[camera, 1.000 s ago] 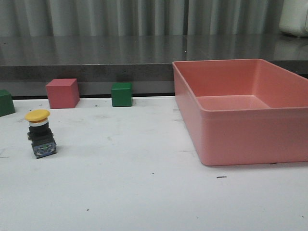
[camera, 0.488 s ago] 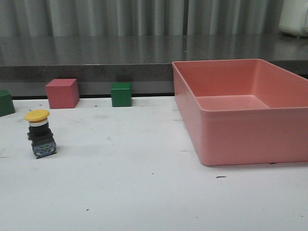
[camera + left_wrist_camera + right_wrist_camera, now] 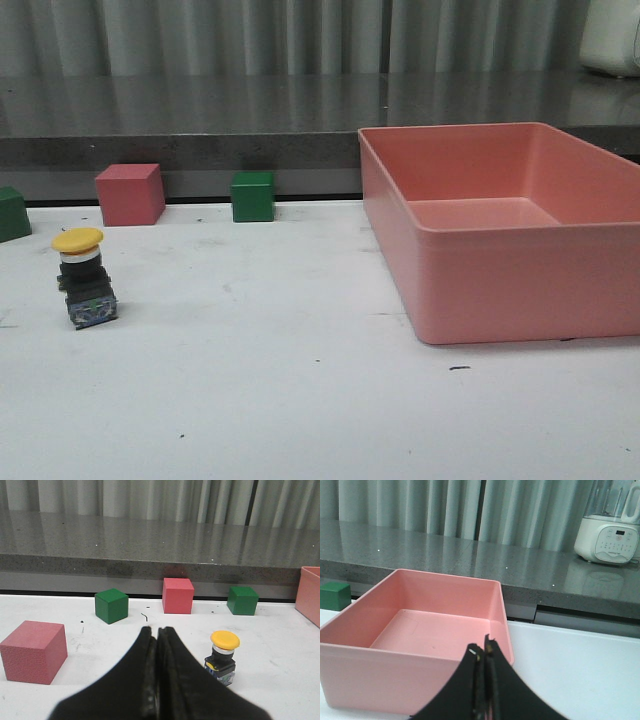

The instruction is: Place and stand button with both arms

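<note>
The button (image 3: 83,277) stands upright on the white table at the left, yellow cap on top, black body and bluish block base below. It also shows in the left wrist view (image 3: 222,651), standing a little beyond and to one side of my left gripper (image 3: 156,630), whose fingers are shut together and empty. My right gripper (image 3: 481,647) is shut and empty, in front of the near wall of the pink bin (image 3: 380,666). Neither arm shows in the front view.
A large pink bin (image 3: 520,280) stands at the right. A pink cube (image 3: 129,193) and a green cube (image 3: 252,196) sit at the table's back edge, another green cube (image 3: 12,213) at far left. A larger pink cube (image 3: 33,651) lies near the left gripper. A white appliance (image 3: 610,532) stands on the grey counter.
</note>
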Controlling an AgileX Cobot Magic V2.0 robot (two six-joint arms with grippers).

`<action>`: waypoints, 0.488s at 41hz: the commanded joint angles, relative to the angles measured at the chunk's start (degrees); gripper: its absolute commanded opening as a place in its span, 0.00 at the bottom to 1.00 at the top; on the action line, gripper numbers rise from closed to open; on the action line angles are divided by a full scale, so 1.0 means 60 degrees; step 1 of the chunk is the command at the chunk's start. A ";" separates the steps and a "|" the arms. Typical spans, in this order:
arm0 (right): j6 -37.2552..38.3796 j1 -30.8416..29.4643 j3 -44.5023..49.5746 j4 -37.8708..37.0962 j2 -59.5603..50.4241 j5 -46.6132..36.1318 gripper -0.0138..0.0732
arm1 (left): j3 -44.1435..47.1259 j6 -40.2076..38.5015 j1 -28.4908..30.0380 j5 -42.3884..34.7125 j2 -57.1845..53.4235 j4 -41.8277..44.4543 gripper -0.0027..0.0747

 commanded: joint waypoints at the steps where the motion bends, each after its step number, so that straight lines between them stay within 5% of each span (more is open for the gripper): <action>1: 0.0025 -0.0071 -0.0024 0.0112 -0.0179 -0.0368 0.08 | 0.0141 -0.0079 -0.0001 -0.0785 -0.0215 -0.0059 0.01; 20: 0.0042 -0.0131 -0.0024 0.0762 -0.0179 -0.0283 0.08 | 0.0141 -0.0079 -0.0001 -0.0785 -0.0215 -0.0059 0.01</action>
